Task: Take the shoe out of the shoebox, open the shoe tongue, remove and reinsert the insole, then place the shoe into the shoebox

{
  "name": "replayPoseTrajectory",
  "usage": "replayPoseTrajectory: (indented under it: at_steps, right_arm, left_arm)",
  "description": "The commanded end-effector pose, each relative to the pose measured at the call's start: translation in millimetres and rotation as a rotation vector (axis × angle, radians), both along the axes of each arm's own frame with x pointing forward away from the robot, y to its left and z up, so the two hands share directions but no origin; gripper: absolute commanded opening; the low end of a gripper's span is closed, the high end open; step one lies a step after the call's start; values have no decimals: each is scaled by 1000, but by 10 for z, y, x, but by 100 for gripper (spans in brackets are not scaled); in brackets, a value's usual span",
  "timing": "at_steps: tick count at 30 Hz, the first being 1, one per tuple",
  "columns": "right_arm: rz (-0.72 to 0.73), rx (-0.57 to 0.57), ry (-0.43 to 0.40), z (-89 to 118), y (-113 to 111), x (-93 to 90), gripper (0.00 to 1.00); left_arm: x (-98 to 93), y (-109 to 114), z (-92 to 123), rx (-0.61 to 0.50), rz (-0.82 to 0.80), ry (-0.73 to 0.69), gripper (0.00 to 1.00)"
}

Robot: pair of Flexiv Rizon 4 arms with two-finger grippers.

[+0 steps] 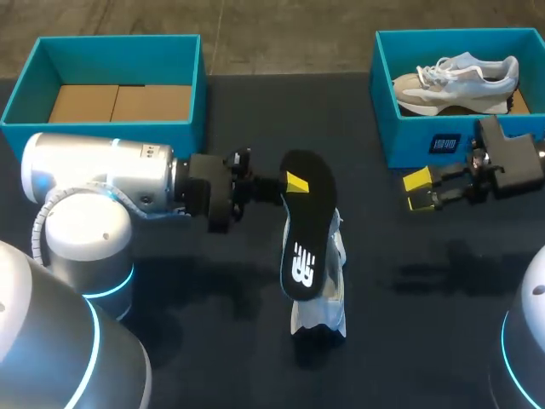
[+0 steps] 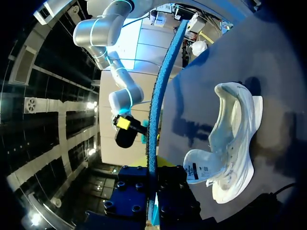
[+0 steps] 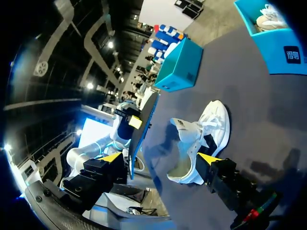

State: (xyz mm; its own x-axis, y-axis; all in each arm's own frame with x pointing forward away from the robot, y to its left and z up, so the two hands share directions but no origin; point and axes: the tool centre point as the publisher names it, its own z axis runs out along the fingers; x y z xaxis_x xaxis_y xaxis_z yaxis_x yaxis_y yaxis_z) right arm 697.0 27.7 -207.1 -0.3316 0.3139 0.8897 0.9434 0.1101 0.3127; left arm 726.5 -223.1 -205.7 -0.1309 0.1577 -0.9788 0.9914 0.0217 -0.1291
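Black insole (image 1: 304,230) is clamped near 1 end between the fingers of the left gripper (image 1: 289,185), clear of the table (image 1: 213,298). The white shoe (image 1: 328,294) rests on the table directly beneath the insole, its mouth open and its tongue apparently pulled out, judging by the left wrist view. The right gripper (image 1: 420,189) hovers well off to the side of the shoe with its 2 fingers apart and nothing between them.

By my reading, about half the task is done: the shoe is out, the tongue is opened and the insole is removed. 2 steps are left, sliding the insole back in and putting the shoe away. The empty shoebox (image 1: 111,51) sits behind the left gripper's wrist. A second box (image 1: 443,141), just behind the right gripper, holds another shoe.
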Motion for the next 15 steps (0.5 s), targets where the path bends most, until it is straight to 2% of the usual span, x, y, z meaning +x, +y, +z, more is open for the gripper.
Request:
replayPoseTrajectory:
  at_steps: [1,6,9,15]
  right_arm:
    - [-1,-4,1,4,3,-10,100]
    - [125,-88,-242,79,-106,-123,100]
    - [189,-129,-373,48,-187,-218,100]
    - [252,-179,-489,-133,-307,-310,100]
  left_arm:
    - [-8,0,3,2,0,-2,0]
    - [-179,-29,12,16,5,10,0]
    - [-287,-14,0,19,1,23,0]
    - [-520,-69,-87,40,42,49,0]
